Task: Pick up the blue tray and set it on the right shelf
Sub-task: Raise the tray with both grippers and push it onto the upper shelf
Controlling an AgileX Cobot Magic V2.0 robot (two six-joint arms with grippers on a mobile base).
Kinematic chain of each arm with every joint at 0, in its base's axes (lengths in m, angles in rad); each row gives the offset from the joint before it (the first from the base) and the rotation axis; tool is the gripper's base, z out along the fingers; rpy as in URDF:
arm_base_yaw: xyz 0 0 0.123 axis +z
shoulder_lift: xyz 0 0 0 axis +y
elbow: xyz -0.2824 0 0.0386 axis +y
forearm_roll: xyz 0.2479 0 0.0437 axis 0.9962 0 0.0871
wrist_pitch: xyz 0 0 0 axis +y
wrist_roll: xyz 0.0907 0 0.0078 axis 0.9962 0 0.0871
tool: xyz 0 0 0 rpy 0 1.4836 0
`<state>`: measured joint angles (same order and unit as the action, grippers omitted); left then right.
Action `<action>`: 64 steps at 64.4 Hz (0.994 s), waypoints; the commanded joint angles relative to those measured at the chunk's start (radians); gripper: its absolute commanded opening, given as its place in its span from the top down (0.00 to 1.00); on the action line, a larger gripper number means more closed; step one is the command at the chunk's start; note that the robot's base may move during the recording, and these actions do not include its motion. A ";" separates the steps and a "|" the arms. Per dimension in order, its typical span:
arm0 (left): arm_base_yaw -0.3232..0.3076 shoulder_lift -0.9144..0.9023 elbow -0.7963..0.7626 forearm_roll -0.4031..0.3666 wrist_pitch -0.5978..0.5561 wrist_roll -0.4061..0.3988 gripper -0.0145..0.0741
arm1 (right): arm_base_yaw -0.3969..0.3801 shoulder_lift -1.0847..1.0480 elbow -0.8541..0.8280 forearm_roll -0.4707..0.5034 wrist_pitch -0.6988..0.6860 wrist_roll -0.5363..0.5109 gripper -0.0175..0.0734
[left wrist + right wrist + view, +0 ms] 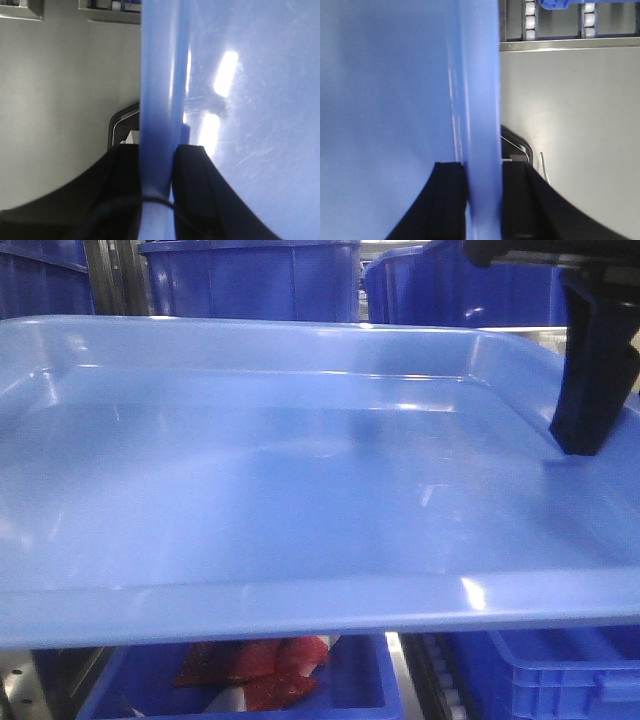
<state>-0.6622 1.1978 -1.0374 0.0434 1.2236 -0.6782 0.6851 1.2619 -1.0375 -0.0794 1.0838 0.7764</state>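
In the front view the tray (300,490) is held up before dark bins (250,280), the right gripper (578,440) on its right rim; in the left wrist view the left gripper (156,157) pinches its rim; in the right wrist view the right gripper (484,169) pinches the other rim.
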 commanded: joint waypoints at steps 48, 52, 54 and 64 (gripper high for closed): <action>0.139 0.143 -0.504 0.128 -0.214 0.124 0.78 | -0.084 0.195 -0.626 -0.058 -0.112 -0.202 0.54; 0.163 0.193 -0.533 0.128 -0.270 0.148 0.78 | -0.093 0.250 -0.666 -0.058 -0.137 -0.206 0.54; 0.170 0.215 -0.546 0.128 -0.285 0.152 0.78 | -0.099 0.268 -0.684 -0.058 -0.146 -0.206 0.54; 0.214 0.320 -0.610 0.128 -0.389 0.157 0.78 | -0.135 0.388 -0.783 -0.057 -0.164 -0.206 0.54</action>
<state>-0.4437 1.5083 -1.5841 0.2609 1.0324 -0.5053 0.5444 1.6397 -1.7411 -0.2318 1.0626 0.5861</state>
